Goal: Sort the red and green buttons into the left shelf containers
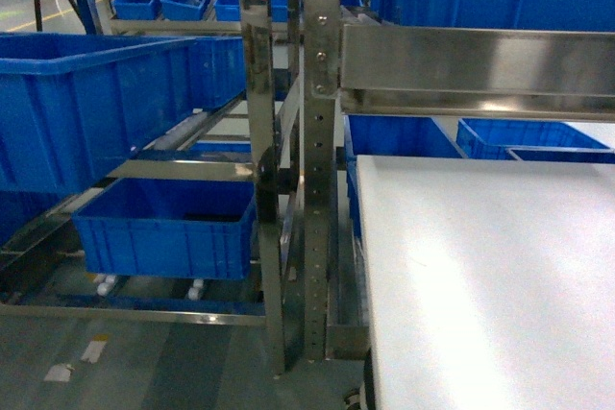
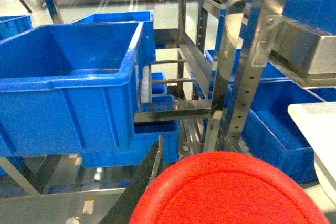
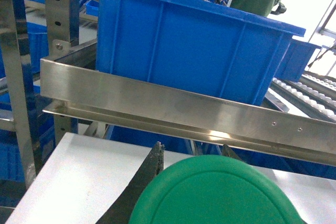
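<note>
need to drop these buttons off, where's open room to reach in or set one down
Open room: inside the big blue bin on the left shelf, whose visible interior looks bare, and the white tabletop right of the steel upright. Crowded: the steel rail and the blue bin above it leave little clearance over the table's far edge.

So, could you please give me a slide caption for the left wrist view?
Red button cap fills the foreground beside a dark finger, facing a deep blue bin on the steel shelf rack.

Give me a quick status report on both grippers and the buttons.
Left gripper shut on red button. Right gripper shut on green button. Big blue bin ahead on left shelf, steel post beside it.
</note>
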Robot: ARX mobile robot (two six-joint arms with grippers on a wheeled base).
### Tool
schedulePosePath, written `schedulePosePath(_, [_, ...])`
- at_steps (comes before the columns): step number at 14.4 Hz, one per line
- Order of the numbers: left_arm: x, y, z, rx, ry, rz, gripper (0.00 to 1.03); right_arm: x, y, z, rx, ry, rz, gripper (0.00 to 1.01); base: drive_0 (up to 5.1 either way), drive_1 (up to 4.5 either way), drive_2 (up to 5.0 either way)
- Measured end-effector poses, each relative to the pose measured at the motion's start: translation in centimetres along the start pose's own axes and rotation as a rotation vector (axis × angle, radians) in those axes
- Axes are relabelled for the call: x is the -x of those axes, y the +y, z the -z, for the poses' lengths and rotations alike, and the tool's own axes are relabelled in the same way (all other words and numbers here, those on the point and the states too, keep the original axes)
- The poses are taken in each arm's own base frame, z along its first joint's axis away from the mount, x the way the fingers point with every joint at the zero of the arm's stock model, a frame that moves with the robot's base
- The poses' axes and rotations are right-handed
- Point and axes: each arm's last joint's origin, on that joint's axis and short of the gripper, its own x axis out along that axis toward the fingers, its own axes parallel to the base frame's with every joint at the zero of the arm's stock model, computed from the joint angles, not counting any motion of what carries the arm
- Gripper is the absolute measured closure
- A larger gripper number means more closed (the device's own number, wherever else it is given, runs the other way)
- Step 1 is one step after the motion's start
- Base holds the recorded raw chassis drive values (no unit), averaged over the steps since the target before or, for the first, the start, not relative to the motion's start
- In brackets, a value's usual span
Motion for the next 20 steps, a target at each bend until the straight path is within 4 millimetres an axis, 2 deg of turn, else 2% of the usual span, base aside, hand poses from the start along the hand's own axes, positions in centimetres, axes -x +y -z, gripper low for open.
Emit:
schedulePosePath(10, [-0.01, 0.02, -0.02, 0.000, -0.001, 0.000, 0.76, -0.08, 0.04, 0.11, 0.001, 0.009, -0.001, 0.75, -4.6, 3.88, 1.1])
schedulePosePath(20, [-0.02, 0.02, -0.02, 0.000, -0.002, 0.000, 0.76, -0.02, 0.00, -0.03, 0.000, -0.001, 0.001, 0.75, -4.9, 2.92, 2.0])
